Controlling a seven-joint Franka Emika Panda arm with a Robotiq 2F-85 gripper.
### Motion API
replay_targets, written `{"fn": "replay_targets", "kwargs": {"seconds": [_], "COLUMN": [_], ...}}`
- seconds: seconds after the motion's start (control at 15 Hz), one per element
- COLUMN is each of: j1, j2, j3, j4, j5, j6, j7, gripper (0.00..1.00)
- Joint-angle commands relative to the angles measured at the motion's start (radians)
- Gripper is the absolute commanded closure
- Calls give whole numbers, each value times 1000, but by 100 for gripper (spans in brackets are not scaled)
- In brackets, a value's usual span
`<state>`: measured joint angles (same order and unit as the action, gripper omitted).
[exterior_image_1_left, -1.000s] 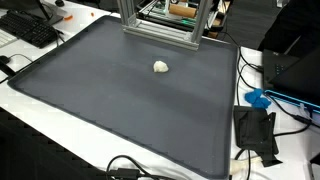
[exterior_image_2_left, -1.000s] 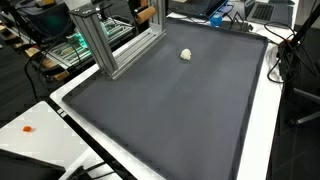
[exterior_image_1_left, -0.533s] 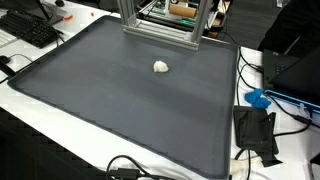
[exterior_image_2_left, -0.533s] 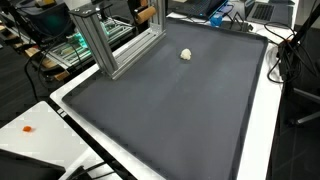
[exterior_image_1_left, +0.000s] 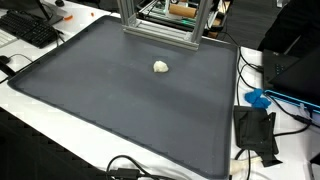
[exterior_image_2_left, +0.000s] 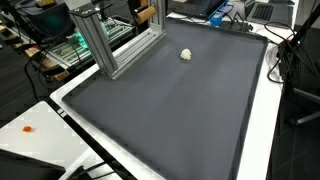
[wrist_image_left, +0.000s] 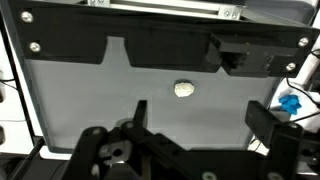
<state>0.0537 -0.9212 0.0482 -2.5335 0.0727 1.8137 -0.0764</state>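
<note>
- The mat (wrist_image_left: 90, 105), dark grey, spread under and ahead of the pincer (wrist_image_left: 200, 125) and filled most of the wrist view. In both exterior views it covered most of the white table (exterior_image_1_left: 40, 105).
- The frame (exterior_image_1_left: 160, 25) of metal bars stood at the mat's far edge, well beyond the pincer's tips. It showed in both exterior views (exterior_image_2_left: 105, 45).
- The pincer itself showed only in the wrist view, coming in from the bottom. Its jaws stood wide apart, with one finger (wrist_image_left: 140, 118) to the left of the picture and the other far to the right. Nothing lay between them and they touched nothing. It hung above the mat, clear of it.
- A keyboard (exterior_image_1_left: 30, 28) lay off the mat at a far corner in an exterior view.
- A black box (exterior_image_1_left: 255, 130) sat on the table just beside the mat's edge in an exterior view.
- A crumpled blue thing (wrist_image_left: 290, 102) lay off the mat, beyond the right-hand finger in the wrist view, and close to the black box in an exterior view (exterior_image_1_left: 258, 98).
- The lump (wrist_image_left: 184, 89), small and whitish, lay alone on the mat ahead of the pincer. It was roughly in line with the gap between the jaws and apart from both fingers. In both exterior views it sat near the frame (exterior_image_1_left: 161, 67) (exterior_image_2_left: 186, 55).
</note>
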Motion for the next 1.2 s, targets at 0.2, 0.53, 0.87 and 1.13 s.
{"fn": "replay_targets", "kwargs": {"seconds": [0.2,0.53,0.87,1.13], "j1": [66,89,113,126], "j2": [36,65,82,84], "j3": [89,109,104,111], "j4": [-75,-129,-144,-151], "j5": [70,79,122,152], "j6": [82,133,140,138], "j7": [102,135,157,164], "gripper": [0,0,0,0]}}
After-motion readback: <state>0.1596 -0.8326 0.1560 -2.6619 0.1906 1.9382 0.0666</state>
